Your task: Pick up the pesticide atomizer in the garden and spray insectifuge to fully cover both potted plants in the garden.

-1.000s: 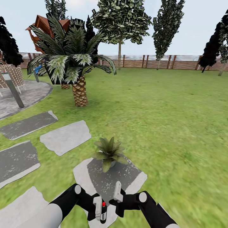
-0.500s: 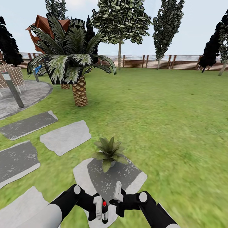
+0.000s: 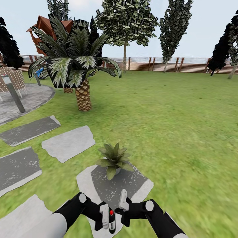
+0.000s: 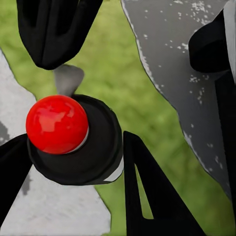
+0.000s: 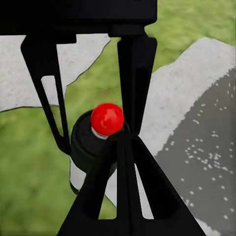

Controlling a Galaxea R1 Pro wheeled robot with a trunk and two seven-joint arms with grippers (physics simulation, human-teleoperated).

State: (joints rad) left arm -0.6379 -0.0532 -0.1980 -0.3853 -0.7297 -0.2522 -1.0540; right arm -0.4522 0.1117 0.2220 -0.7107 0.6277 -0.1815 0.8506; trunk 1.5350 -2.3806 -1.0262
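slim black pesticide atomizer (image 3: 111, 221) with red tip, no label legible, pinched in left gripper (image 3: 108, 220) near the small green potted plant (image 3: 113, 158); right gripper (image 3: 123, 202) state unclear.

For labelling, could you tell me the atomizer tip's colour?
Glossy red, clearest in the left wrist view.

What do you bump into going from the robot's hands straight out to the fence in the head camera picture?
Pesticide atomizer held in the left tool → grey stepping stone → potted plant → lawn → wooden fence.
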